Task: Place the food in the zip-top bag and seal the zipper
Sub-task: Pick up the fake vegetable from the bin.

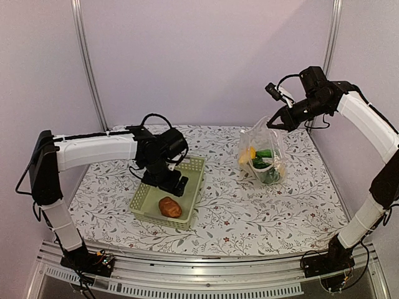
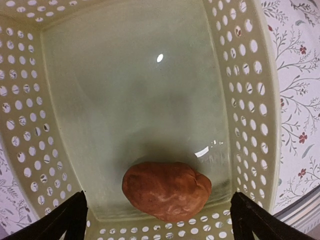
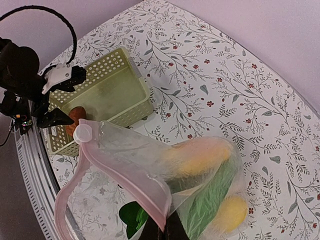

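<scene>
Left fingers (image 2: 65, 220) are spread wide over the green basket (image 2: 250, 100), where the reddish-brown round one (image 2: 166, 190) lies loose; right fingers (image 3: 172, 231) pinch the zip-top bag (image 3: 200, 170), upright on the worktop's (image 1: 249, 205) right side, a yellow lemon (image 3: 231, 212) inside

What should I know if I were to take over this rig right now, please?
Left tool: open, over the basket, just above the brown piece.
Right tool: shut on the bag, holding its top up.
Done: yellow and green food is in the bag.
Left: grasp the brown piece, put it in the bag, then press the zipper shut; the mouth stands open now.
</scene>
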### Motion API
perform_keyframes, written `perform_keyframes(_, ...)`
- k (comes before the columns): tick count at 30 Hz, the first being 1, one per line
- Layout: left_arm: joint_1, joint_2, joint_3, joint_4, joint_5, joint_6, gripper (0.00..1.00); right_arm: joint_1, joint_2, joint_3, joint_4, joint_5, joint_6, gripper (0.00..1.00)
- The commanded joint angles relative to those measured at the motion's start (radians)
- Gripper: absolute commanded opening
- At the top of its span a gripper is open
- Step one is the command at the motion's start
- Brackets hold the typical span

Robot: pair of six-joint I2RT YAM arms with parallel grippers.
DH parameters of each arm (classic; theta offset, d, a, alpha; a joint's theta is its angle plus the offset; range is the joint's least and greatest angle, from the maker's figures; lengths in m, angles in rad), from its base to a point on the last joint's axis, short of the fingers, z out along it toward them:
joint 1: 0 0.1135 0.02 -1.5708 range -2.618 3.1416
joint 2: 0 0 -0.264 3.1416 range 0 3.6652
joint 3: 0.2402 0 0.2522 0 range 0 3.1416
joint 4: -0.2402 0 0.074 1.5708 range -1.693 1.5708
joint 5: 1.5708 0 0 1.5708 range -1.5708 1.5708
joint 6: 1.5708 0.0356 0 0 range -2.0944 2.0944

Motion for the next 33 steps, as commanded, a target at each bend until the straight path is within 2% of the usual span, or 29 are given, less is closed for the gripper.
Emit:
perform_keyframes(1, -0.004, 0.019, -0.057, 0.029, 0.015, 0.006, 1.00, 0.008, -0.004, -0.005, -0.002, 0.006, -0.003, 0.00)
perform_keyframes(11, -0.003, 0.082, -0.117, 0.097, 0.086, 0.020, 0.98, 0.011, -0.013, -0.014, -0.005, 0.010, -0.006, 0.00)
perform_keyframes(19, -0.002, 0.122, -0.130, 0.110, 0.137, 0.027, 0.93, 0.014, -0.012, -0.012, -0.007, 0.012, -0.006, 0.00)
perform_keyframes(22, -0.001, 0.122, -0.128, 0.101, 0.143, 0.028, 0.85, 0.014, -0.010, -0.013, -0.006, 0.012, -0.007, 0.00)
perform_keyframes(27, -0.001, 0.107, -0.083, 0.033, 0.121, 0.026, 0.66, 0.015, -0.010, -0.011, -0.006, 0.013, -0.006, 0.00)
perform_keyframes(33, -0.001, 0.063, 0.049, -0.056, 0.057, 0.044, 0.62, 0.018, -0.010, -0.011, -0.006, 0.015, -0.006, 0.00)
